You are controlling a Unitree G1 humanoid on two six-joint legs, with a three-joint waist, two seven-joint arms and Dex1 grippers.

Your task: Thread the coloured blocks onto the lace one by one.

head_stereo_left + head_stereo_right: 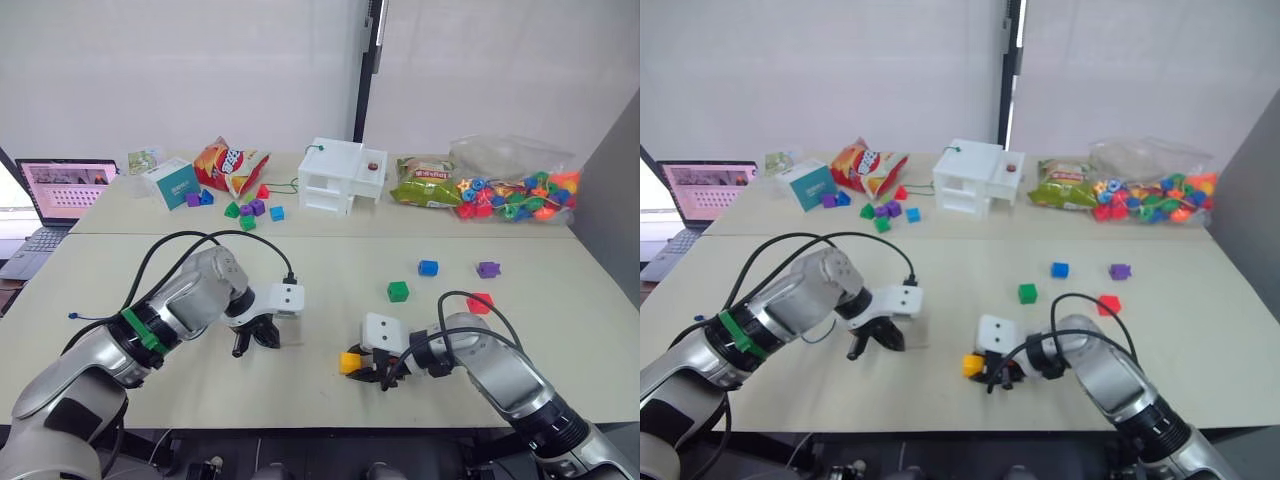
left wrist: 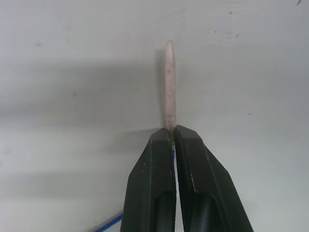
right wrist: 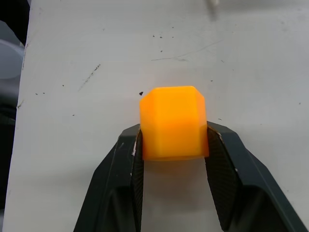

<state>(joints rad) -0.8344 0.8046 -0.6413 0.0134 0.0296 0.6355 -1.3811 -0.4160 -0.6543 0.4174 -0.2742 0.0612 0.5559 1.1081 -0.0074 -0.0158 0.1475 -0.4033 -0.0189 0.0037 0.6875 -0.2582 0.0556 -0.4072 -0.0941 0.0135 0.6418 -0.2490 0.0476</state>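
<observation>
My left gripper [image 1: 254,340] hangs just above the table, shut on the lace's stiff pale tip [image 2: 169,82], which sticks out beyond the fingertips. A piece of the dark-blue lace [image 1: 88,318] trails on the table to the left. To the right, my right gripper [image 1: 364,370] is shut on the yellow-orange block [image 3: 174,121], low at the table's front. Its fingers [image 3: 129,159] press the block's two sides. Farther right, the green block [image 1: 398,291], blue block [image 1: 428,267], purple block [image 1: 488,269] and red block [image 1: 480,302] lie loose on the table.
A laptop stands beyond the far table's left edge; on the table stand a teal box [image 1: 178,183], a crisp bag [image 1: 230,165], a set of small blocks [image 1: 250,208], a white drawer unit [image 1: 342,175], a green snack bag [image 1: 425,182] and a bag of beads [image 1: 515,190].
</observation>
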